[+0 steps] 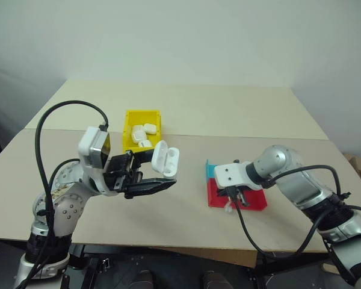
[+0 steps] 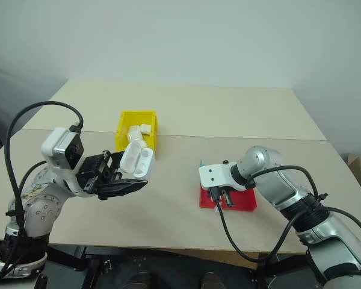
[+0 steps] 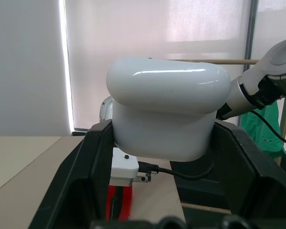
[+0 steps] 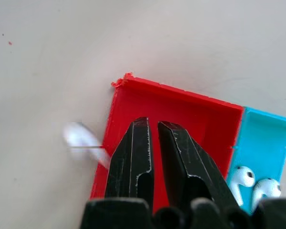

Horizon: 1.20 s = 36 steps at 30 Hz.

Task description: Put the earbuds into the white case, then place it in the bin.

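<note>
Pale wall backs a beige table [image 1: 186, 198] on which both arms work. Left gripper [image 1: 145, 180] is clamped on one white case [image 1: 163, 159], held above the table with its lid flipped open. In the left wrist view the case sits squeezed between the two black fingers [image 3: 81, 181], its rounded body hiding most of what lies past it. Beyond this gripper, further back on the table, stands one yellow bin [image 1: 132, 120] holding several more white cases; three or four show, and their exact count is hard to tell.

Right gripper [image 4: 154, 129] hangs over one red tray [image 4: 181, 107], its two fingers nearly together with a thin gap between the tips, and nothing seen held. Just off the tray's edge beside it is one blurred white earbud [image 4: 83, 139]. On the tray's other side, touching it, is one blue tray [image 4: 267, 143] with two earbuds [image 4: 242, 176], partly cut off by the frame.
</note>
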Available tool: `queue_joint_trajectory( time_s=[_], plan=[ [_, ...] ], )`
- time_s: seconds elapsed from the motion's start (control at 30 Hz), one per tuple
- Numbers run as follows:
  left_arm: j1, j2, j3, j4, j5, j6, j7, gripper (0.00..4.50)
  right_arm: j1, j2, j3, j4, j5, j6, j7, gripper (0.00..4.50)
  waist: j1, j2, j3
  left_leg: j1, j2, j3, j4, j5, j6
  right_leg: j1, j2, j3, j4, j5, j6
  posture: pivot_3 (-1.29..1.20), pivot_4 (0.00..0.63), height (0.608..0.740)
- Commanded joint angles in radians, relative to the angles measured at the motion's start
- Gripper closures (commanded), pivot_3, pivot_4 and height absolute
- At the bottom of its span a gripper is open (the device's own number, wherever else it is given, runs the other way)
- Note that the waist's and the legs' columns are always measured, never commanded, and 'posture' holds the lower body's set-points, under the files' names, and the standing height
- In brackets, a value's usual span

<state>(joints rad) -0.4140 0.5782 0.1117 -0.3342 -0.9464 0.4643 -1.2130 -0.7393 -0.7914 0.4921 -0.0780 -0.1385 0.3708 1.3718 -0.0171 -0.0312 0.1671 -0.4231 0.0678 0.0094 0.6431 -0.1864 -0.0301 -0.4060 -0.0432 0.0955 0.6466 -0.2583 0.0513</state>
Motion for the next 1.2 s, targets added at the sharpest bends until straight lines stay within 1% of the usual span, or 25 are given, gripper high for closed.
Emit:
queue_joint_trajectory(
  time_s=[0.03,0.27,0.47,0.67,0.77,0.83,0.87,0.97,1.1,1.2],
  plan=[
    [-0.015,0.007,0.017,-0.044,-0.040,0.021,0.008,1.73,0.009,-0.009,-0.033,-0.031,0.001,0.011,-0.013,3.92,0.000,0.000,0.000,0.000,0.000,0.000,0.000,0.000,0.000,0.000,0.000,0.000,0.000,0.000,0.000,0.00,0.150,0.740],
    [-0.025,0.017,0.028,-0.003,-0.036,0.023,-0.021,1.73,0.020,-0.010,-0.093,-0.038,0.035,0.034,-0.055,3.92,-0.001,0.000,0.000,0.000,0.000,0.000,0.000,0.000,0.000,0.000,0.000,0.000,0.000,0.000,0.000,0.00,0.150,0.740],
    [-0.034,0.031,0.041,0.038,-0.037,0.032,-0.055,1.73,0.044,-0.044,-0.203,-0.118,0.109,0.118,-0.068,3.92,0.001,0.000,0.000,0.000,0.000,0.000,0.000,0.000,0.000,0.000,0.000,0.000,0.000,0.000,0.000,0.00,0.150,0.740],
    [-0.045,0.031,0.044,0.042,-0.043,0.042,-0.066,1.73,0.063,-0.083,-0.211,-0.160,0.140,0.141,-0.063,3.92,0.000,0.000,0.000,0.000,0.000,0.000,0.000,0.000,0.000,0.000,0.000,0.000,0.000,0.000,0.000,0.00,0.150,0.740],
    [-0.046,0.033,0.047,0.035,-0.046,0.043,-0.065,1.73,0.068,-0.091,-0.187,-0.157,0.132,0.130,-0.053,3.31,-0.001,0.000,0.000,0.000,0.000,0.000,0.000,0.000,0.000,0.000,0.000,0.000,0.000,0.000,0.000,0.00,0.150,0.740],
    [-0.045,0.034,0.050,0.028,-0.049,0.045,-0.060,1.73,0.065,-0.082,-0.161,-0.143,0.107,0.124,-0.065,2.63,-0.002,0.000,0.000,0.000,0.000,0.000,0.000,0.000,0.000,0.000,0.000,0.000,0.000,0.000,0.000,0.00,0.150,0.740],
    [-0.042,0.036,0.052,0.024,-0.051,0.046,-0.059,1.73,0.057,-0.073,-0.141,-0.127,0.088,0.122,-0.073,2.36,-0.002,0.000,0.000,0.000,0.000,0.000,0.000,0.000,0.000,0.000,0.000,0.000,0.000,0.000,0.000,0.00,0.150,0.740],
    [-0.032,0.039,0.054,0.012,-0.052,0.045,-0.053,1.73,0.032,-0.050,-0.097,-0.094,0.058,0.148,-0.081,2.36,-0.002,0.000,0.000,0.000,0.000,0.000,0.000,0.000,0.000,0.000,0.000,0.000,0.000,0.000,0.000,0.00,0.150,0.740],
    [-0.024,0.043,0.057,0.005,-0.053,0.047,-0.046,1.73,-0.003,-0.026,-0.050,-0.076,0.033,0.235,-0.071,2.36,-0.002,0.000,0.000,0.000,0.000,0.000,0.000,0.000,0.000,0.000,0.000,0.000,0.000,0.000,0.000,0.00,0.150,0.740],
    [-0.003,0.037,0.054,-0.048,-0.064,0.055,-0.009,1.73,-0.024,-0.013,-0.023,-0.072,0.010,0.290,-0.080,2.36,-0.001,0.000,0.000,0.000,0.000,0.000,0.000,0.000,0.000,0.000,0.000,0.000,0.000,0.000,0.000,0.00,0.150,0.740]
  ],
)
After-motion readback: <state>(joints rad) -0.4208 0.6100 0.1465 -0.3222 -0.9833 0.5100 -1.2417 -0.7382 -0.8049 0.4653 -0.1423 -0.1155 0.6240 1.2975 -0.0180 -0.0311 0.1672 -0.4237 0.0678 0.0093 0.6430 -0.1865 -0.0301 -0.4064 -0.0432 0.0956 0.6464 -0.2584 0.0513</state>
